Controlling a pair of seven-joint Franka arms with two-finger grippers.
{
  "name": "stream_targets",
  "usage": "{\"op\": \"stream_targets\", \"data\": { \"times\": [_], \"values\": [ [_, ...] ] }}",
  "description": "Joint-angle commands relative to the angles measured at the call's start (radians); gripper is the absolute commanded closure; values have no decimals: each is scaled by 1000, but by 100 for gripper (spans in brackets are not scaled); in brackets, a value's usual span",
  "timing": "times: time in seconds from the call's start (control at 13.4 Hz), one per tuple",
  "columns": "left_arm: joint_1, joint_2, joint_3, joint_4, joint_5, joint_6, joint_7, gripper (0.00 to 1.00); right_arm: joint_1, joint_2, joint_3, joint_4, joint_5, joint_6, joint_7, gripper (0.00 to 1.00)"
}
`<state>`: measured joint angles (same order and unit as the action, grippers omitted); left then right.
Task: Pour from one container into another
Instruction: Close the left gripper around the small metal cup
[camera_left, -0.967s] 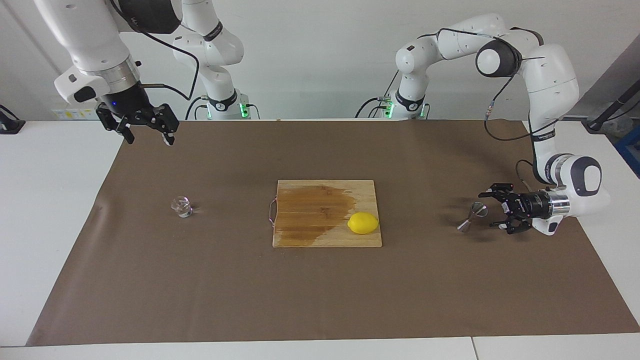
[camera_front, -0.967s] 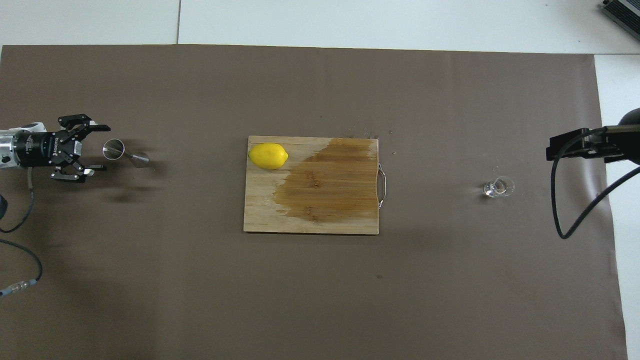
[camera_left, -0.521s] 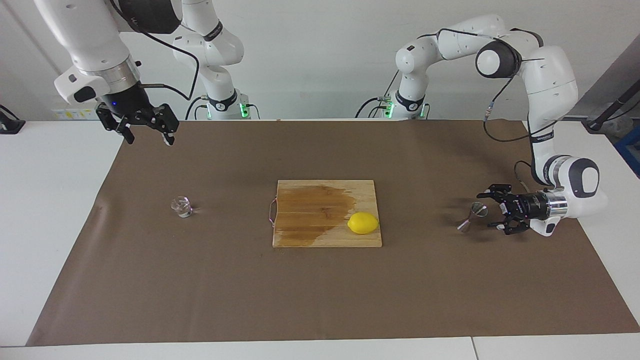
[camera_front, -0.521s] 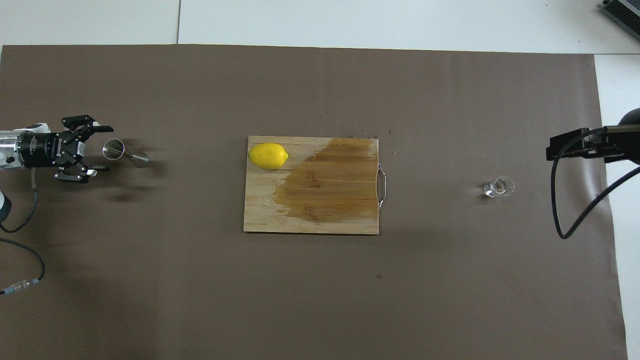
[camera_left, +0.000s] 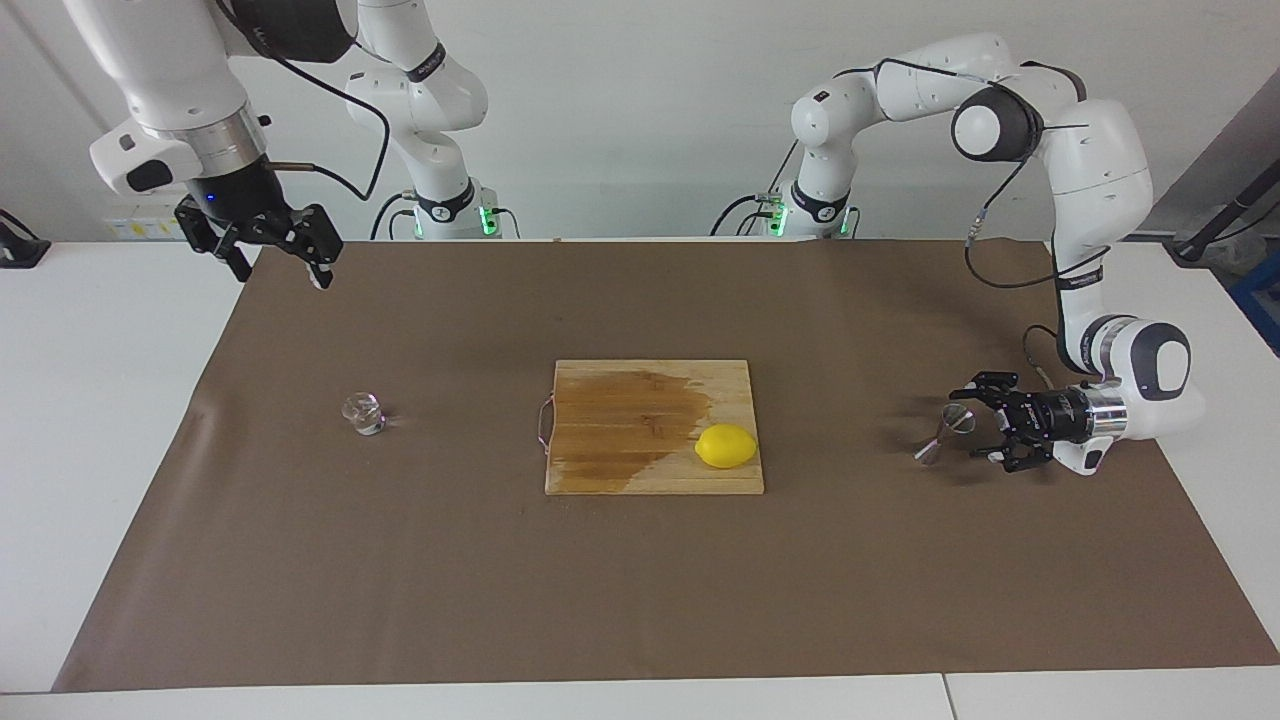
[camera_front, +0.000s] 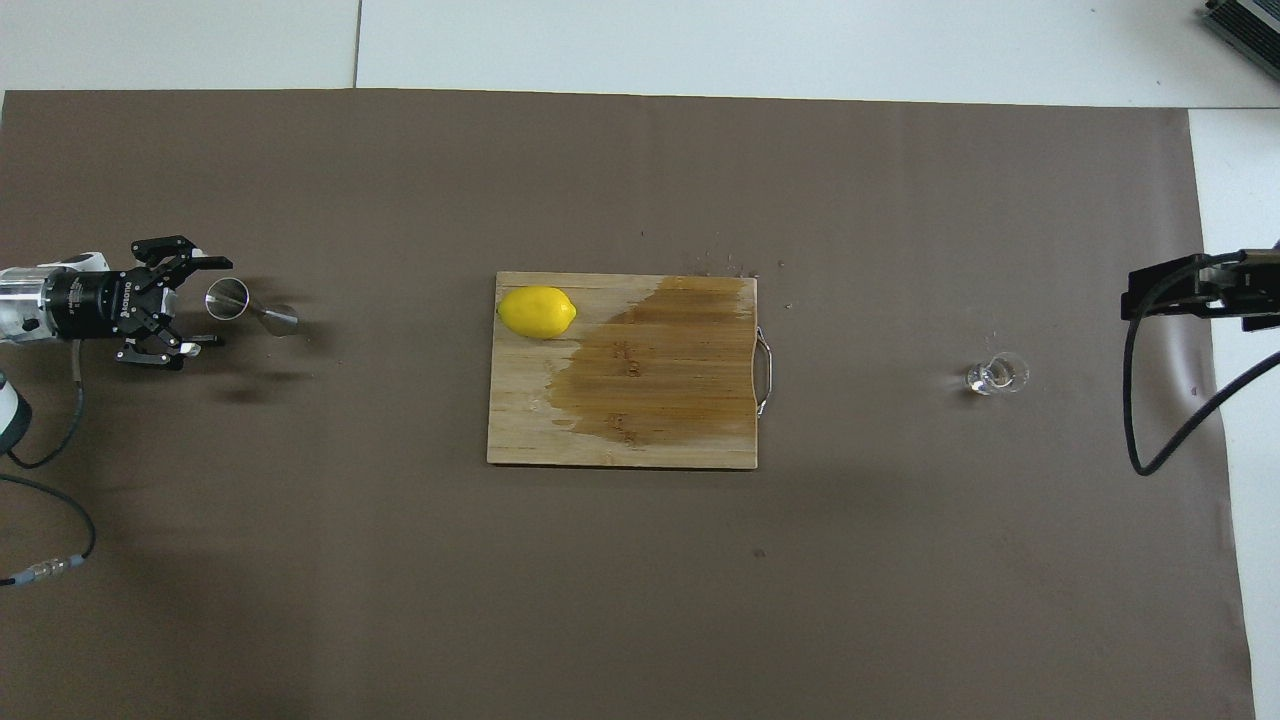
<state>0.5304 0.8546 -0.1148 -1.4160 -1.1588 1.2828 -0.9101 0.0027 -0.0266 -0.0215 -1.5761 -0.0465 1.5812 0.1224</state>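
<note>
Looked like a robotics lab to me, not a kitchen: two white robot arms (camera_left: 1080, 150) bolted at a plain white desk (camera_left: 100, 400), brown paper sheet (camera_left: 640, 580) over it, loose cables (camera_front: 1160, 400), bare white wall (camera_left: 640, 100).

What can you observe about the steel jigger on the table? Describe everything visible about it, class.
The jigger is small, of shiny steel, and hourglass-shaped: two cones joined at a narrow waist. It stands on the brown mat toward the left arm's end of the table, apart from the cutting board. Its upper cup opens upward. Whether it holds anything cannot be told. The left gripper, turned sideways and low, is beside it with its jaws open toward it, not touching it.
</note>
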Motion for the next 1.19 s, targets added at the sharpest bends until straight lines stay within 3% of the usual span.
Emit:
{"op": "stream_targets", "data": {
  "times": [0.0, 1.12],
  "values": [
    [-10, 18, -5, 48, 18, -16, -10, 0, -16, -64, 0, -27, -6, -58, 37, 0],
    [5, 20, -14, 32, 22, -8, -4, 0, -15, -72, 3, -27, -1, -58, 37, 0]
  ]
}}
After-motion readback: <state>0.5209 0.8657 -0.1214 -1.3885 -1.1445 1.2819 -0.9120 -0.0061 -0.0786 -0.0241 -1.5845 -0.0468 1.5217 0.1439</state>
